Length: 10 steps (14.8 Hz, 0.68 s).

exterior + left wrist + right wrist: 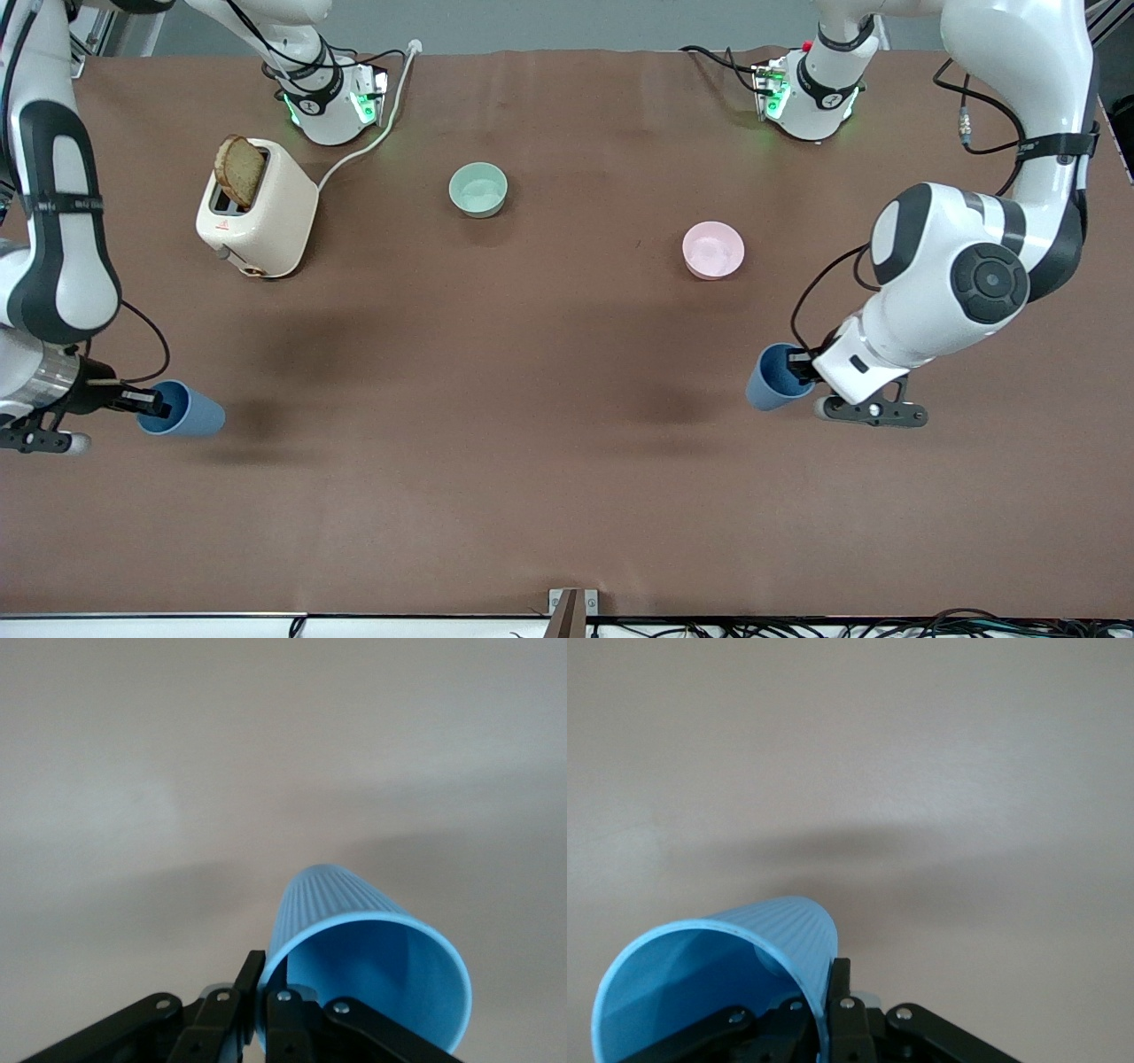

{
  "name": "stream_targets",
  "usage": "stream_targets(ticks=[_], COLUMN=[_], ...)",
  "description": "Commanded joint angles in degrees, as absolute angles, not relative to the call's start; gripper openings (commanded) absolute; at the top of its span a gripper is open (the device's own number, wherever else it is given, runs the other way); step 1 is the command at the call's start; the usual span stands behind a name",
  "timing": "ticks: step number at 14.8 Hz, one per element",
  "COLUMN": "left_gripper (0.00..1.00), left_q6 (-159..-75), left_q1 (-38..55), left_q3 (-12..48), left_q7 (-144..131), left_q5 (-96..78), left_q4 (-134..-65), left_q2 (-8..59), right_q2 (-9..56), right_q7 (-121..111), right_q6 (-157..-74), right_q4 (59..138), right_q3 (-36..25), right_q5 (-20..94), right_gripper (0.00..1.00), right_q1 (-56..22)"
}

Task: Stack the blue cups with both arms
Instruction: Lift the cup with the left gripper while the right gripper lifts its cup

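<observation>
A: Where are the two blue cups?

B: Each is in a tool's grip. The left tool [804, 366] is pinched tight on the rim of one blue cup [772, 378], over the worktop [532, 399] toward the left arm's end, at about four o'clock in the front view. The left wrist view shows one finger [241, 992] outside the wall of that cup [372, 970] and the other inside the mouth.

A: And the right one?

B: The right tool [151, 405] is clamped the same way on the rim of the other blue cup [188, 410], at about eight o'clock, over the right arm's end. Its wrist view shows the cup [718, 979] with the wall squeezed between the fingers [840, 992].

A: What else is on the worktop?

B: A cream toaster [257, 208] with a slice of bread [239, 170] sticking up at ten o'clock, a green bowl [478, 190] near twelve, and a pink bowl [713, 250] around two. Both bowls sit well apart from the cups.
</observation>
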<state>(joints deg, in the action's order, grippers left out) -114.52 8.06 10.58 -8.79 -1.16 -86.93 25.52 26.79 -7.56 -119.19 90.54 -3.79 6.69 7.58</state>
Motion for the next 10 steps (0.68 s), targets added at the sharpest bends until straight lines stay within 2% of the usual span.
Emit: stream_targets(ticks=[1, 7, 10], left_gripper=[0.0, 0.0, 0.0], left_q6=[-113.3, -113.4, -113.4], left_q1=[9.4, 20.3, 24.9], left_q3=[15.1, 15.2, 14.5], left_q7=[-9.7, -9.8, -9.0], left_q5=[-0.6, -0.4, -0.1], left_q4=[-82.6, -80.8, -77.1], left_q2=[29.9, 35.2, 38.9], right_q2=[18.2, 3.0, -1.0], right_q7=[0.8, 5.8, 7.3], right_q6=[-112.8, -97.3, -92.8], right_q4=[93.0, 93.3, 93.2], right_q3=[-4.1, -3.5, -3.5], right_q5=[0.8, -0.2, -0.2], right_gripper=[0.0, 0.0, 0.0], right_q1=[3.2, -0.2, -1.8])
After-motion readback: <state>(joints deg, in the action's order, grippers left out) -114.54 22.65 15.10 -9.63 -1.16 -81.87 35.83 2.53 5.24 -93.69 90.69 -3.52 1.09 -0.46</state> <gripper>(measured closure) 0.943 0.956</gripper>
